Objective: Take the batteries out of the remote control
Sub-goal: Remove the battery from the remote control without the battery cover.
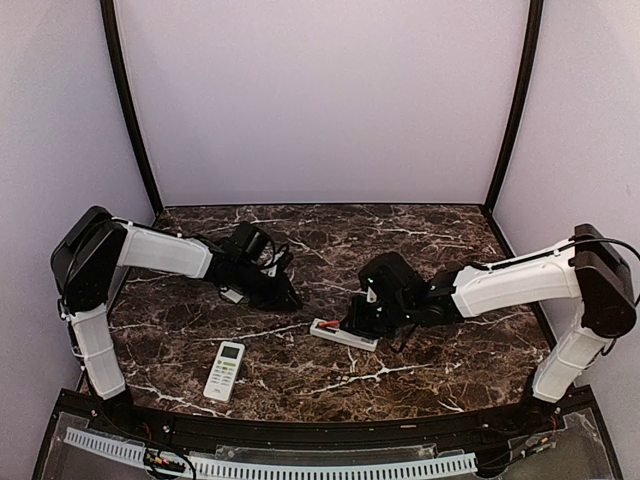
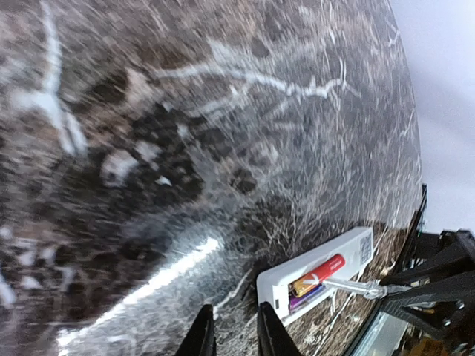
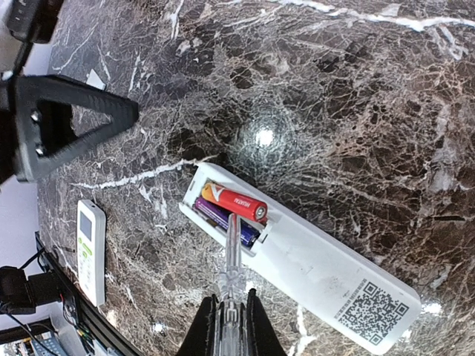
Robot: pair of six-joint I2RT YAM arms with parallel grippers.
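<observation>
batteries: two cells sat side by side in the open compartment at one end of the remote control (image 3: 319, 271). The red cell (image 3: 236, 203) lay slightly skewed next to the purple cell (image 3: 220, 219).
remote control: white, lying back up on the marble table (image 1: 430, 250), right of centre, with a QR label at its far end.
handling: judged light, rigid, smooth and round, so slippery and likely to roll once free. They were probably held at each end by spring contacts.
where to grip: best to lever one end up first, then pinch across the middle of the barrel.
pry tool (image 3: 231, 248): thin metal tip on a clear handle. The tip was down in the compartment by the cells; exact contact was unclear.
right gripper (image 3: 231, 315): clamped on the tool handle, hovering just over the remote.
left gripper (image 2: 236, 335): fingertips slightly parted with nothing between them, near the remote but not touching it.
right wrist view: the only one looking straight into the compartment, so both cells and the tip showed.
left wrist view: low and blurred, with the cells seen side-on.
top view: the compartment was mostly in sight beside the right gripper. It showed both arms plus a second remote (image 1: 225, 370) face up near the front left, well apart.
white flat piece (image 3: 95, 78): beyond the left gripper, possibly a cover.
</observation>
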